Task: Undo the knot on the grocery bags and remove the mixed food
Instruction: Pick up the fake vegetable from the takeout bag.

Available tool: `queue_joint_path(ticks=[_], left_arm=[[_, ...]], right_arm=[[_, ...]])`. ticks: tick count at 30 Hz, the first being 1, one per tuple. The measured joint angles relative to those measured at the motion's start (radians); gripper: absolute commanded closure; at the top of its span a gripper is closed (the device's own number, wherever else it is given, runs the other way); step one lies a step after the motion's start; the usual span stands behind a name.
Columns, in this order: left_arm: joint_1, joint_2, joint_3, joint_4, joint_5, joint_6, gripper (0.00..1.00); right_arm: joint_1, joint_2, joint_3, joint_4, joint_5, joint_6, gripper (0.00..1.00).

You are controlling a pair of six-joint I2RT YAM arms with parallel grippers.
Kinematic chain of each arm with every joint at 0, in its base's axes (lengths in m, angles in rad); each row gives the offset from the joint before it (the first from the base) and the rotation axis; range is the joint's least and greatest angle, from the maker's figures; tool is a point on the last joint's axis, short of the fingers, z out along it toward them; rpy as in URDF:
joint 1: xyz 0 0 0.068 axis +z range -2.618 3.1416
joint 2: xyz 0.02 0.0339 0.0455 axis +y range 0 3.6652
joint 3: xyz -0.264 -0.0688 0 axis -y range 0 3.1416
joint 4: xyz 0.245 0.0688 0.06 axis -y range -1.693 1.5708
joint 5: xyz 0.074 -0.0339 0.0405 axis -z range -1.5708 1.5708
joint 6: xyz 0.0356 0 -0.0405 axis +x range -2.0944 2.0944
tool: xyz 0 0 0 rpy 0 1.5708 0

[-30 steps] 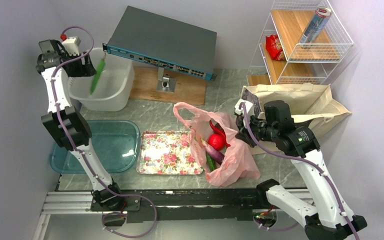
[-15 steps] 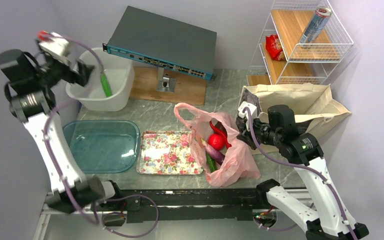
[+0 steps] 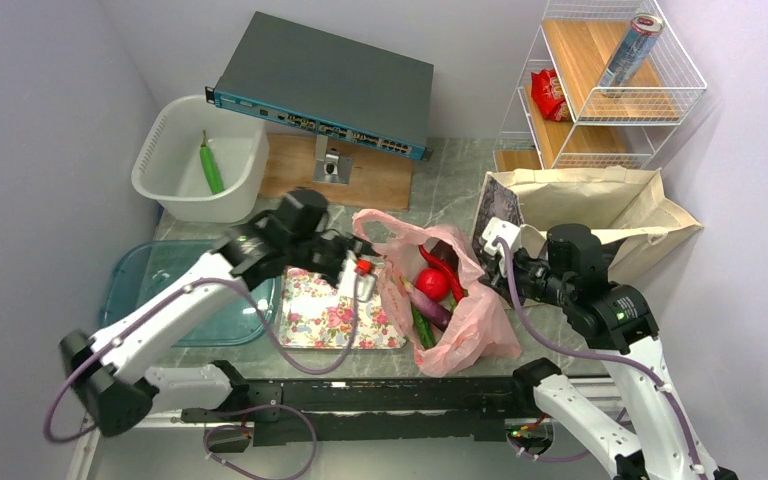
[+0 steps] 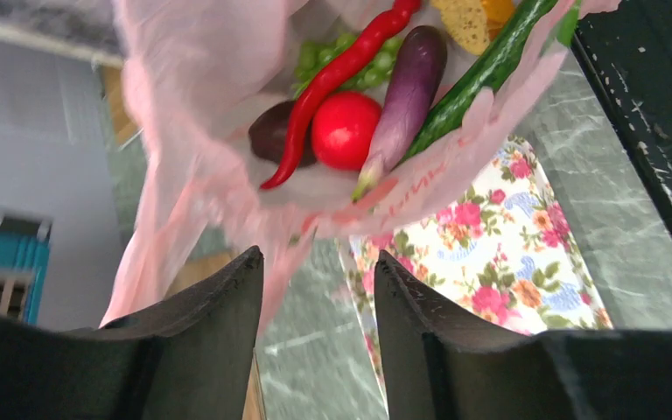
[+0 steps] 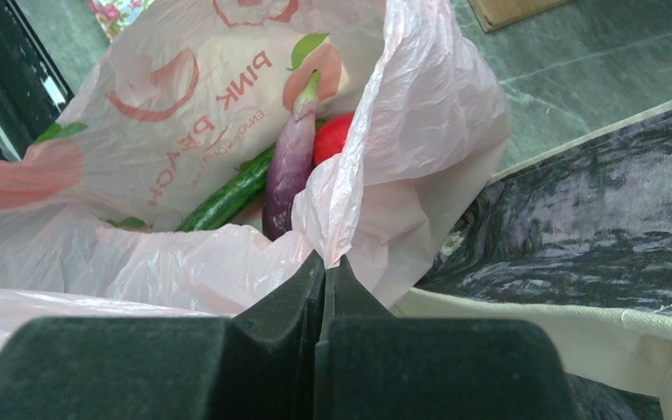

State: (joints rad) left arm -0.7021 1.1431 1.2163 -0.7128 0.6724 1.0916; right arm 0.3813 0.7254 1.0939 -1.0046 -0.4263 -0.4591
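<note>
On grey marble table (image 3: 450, 172) | pink bag (image 3: 472, 330) | lilac walls (image 3: 40, 100) | wire shelf (image 3: 575, 45) back-right

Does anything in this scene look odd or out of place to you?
Yes. A grey network switch sits at the back, an odd neighbour for food.

Pale lilac walls (image 3: 50, 80); grey marble tabletop (image 3: 450, 190); wire shelf (image 3: 572, 45) rt rear.
</note>
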Motion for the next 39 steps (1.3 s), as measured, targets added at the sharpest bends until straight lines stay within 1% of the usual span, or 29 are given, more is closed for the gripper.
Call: queue_joint_path(ticks=[1, 5, 7, 9, 10, 14, 15, 19, 23, 26, 28, 32, 33, 36, 37, 39], left_arm=[[-0.047, 0.041, -0.003, 0.01, -0.027, 0.027, 0.49], [-0.17, 0.212, 0.015, 0.086, -0.107, 0.113, 0.51], [-0.201, 0.282, 0.016, 0.118, -0.138, 0.141, 0.51], [-0.228, 0.346, 0.016, 0.144, -0.168, 0.166, 0.49], [-0.235, 0.368, 0.016, 0.154, -0.182, 0.175, 0.46], [-0.253, 0.451, 0.016, 0.194, -0.242, 0.217, 0.31], [-0.254, 0.47, 0.016, 0.2, -0.257, 0.227, 0.28], [-0.255, 0.545, 0.016, 0.206, -0.309, 0.252, 0.26], [-0.255, 0.627, 0.017, 0.219, -0.346, 0.264, 0.29], [-0.256, 0.676, 0.018, 0.24, -0.36, 0.269, 0.35], [-0.258, 0.702, 0.019, 0.259, -0.367, 0.267, 0.43], [-0.266, 0.756, 0.05, 0.273, -0.397, 0.253, 0.75], [-0.268, 0.768, 0.063, 0.27, -0.405, 0.251, 0.82], [-0.268, 0.766, 0.094, 0.249, -0.405, 0.216, 0.97], [-0.267, 0.758, 0.106, 0.238, -0.4, 0.203, 1.0], [-0.265, 0.723, 0.124, 0.211, -0.389, 0.176, 1.0]], right_arm=[[0.0, -0.002, 0.0, -0.009, -0.003, -0.014, 1.0], [0.0, -0.005, 0.0, -0.048, -0.012, -0.067, 1.0], [0.0, -0.001, 0.0, -0.068, -0.021, -0.098, 1.0], [0.0, 0.002, 0.0, -0.078, -0.026, -0.12, 1.0], [0.0, 0.003, 0.0, -0.083, -0.027, -0.13, 1.0], [0.0, 0.006, -0.009, -0.099, -0.029, -0.156, 1.0], [0.0, 0.005, -0.015, -0.101, -0.029, -0.159, 1.0], [0.0, -0.007, -0.047, -0.101, -0.029, -0.159, 1.0], [0.0, -0.011, -0.056, -0.1, -0.029, -0.156, 1.0], [0.0, -0.012, -0.06, -0.1, -0.029, -0.15, 1.0], [0.0, -0.012, -0.063, -0.095, -0.029, -0.144, 1.0], [0.0, -0.009, -0.065, -0.093, -0.028, -0.14, 1.0], [0.0, -0.007, -0.065, -0.093, -0.028, -0.14, 1.0], [0.0, -0.003, -0.065, -0.091, -0.021, -0.14, 1.0], [0.0, -0.003, -0.065, -0.088, -0.02, -0.139, 1.0], [0.0, -0.003, -0.065, -0.079, -0.019, -0.134, 1.0]])
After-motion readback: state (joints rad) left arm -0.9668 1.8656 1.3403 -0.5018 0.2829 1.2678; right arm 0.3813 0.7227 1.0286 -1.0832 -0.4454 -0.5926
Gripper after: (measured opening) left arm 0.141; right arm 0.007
